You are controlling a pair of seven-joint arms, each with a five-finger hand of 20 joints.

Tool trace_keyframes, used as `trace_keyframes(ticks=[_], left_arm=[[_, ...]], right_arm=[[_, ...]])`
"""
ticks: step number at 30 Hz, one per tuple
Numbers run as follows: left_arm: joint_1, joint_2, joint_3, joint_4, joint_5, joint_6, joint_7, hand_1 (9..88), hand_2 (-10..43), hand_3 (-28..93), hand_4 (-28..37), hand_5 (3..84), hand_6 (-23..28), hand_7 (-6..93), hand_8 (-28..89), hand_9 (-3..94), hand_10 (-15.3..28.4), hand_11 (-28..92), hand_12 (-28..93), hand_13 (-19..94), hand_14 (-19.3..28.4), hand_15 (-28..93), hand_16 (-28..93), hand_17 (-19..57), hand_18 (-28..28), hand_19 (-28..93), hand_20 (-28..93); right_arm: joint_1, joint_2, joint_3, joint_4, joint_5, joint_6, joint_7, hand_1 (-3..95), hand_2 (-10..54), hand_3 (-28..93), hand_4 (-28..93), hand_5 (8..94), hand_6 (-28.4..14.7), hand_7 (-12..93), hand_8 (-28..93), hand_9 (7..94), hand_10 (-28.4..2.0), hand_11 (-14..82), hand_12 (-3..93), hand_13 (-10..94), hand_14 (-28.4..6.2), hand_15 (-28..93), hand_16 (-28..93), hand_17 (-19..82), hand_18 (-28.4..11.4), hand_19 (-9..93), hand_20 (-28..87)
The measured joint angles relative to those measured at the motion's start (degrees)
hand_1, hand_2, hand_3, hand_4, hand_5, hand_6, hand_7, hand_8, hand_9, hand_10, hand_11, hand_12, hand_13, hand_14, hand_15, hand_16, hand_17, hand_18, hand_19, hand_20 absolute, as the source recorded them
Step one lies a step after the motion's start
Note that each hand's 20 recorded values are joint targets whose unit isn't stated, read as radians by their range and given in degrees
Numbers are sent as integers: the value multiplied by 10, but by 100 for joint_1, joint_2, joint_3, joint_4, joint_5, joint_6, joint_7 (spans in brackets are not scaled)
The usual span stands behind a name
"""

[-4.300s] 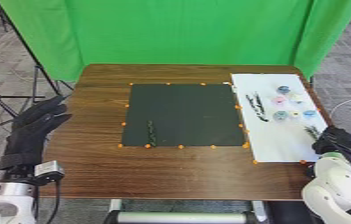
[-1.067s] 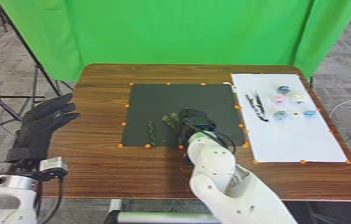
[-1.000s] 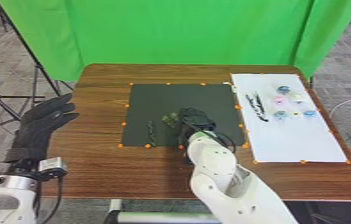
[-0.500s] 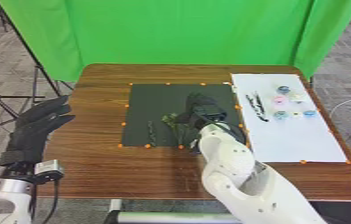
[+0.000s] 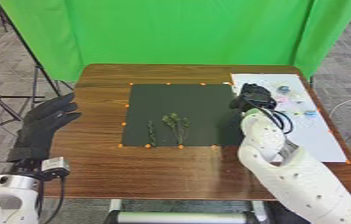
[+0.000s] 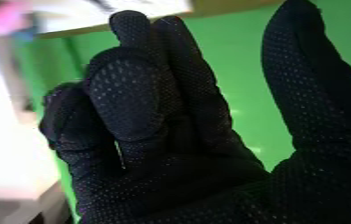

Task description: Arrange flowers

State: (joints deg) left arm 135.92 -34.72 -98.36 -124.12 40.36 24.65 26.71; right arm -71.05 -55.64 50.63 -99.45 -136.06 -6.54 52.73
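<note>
Beside the black mat [image 5: 176, 97], the left hand [image 5: 43, 125] is empty, fingers loosely straight; the slim sprig [image 5: 152, 134] and branching sprig [image 5: 171, 120] on it look light, bendy, best pinched low. The empty right hand [image 5: 255, 97], thumb apart, partly blocks the white sheet's [image 5: 321, 139] soft-looking blossoms [image 5: 310, 113], best gripped gently by their sides.

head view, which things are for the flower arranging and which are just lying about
Likely for the job:
- dark mat
- leafy sprig and twisted green sprig on it
- white sheet
- small blue flower on that

Likely just about:
- green curtain
- black stand
</note>
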Motion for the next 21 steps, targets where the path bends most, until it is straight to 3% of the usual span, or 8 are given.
trace_keyframes(ticks=[11,21], left_arm=[[-163,20,223,47,0,-14,7,271,13,833,-218,359,64,206,-127,318,178,330,103,212,235,584,-116,-120,199,516,105],[-219,13,239,65,-2,-34,14,271,12,834,-220,360,64,207,-128,317,178,331,102,212,234,585,-117,-120,199,515,107]], right_arm=[[70,256,78,491,23,-69,149,332,-95,745,-236,673,-108,143,-104,679,-195,195,150,755,-112,706,194,545,-194,932,285],[126,228,45,765,147,-220,246,337,-95,747,-235,692,-99,158,-102,706,-195,210,156,756,-111,711,193,546,-195,932,294]])
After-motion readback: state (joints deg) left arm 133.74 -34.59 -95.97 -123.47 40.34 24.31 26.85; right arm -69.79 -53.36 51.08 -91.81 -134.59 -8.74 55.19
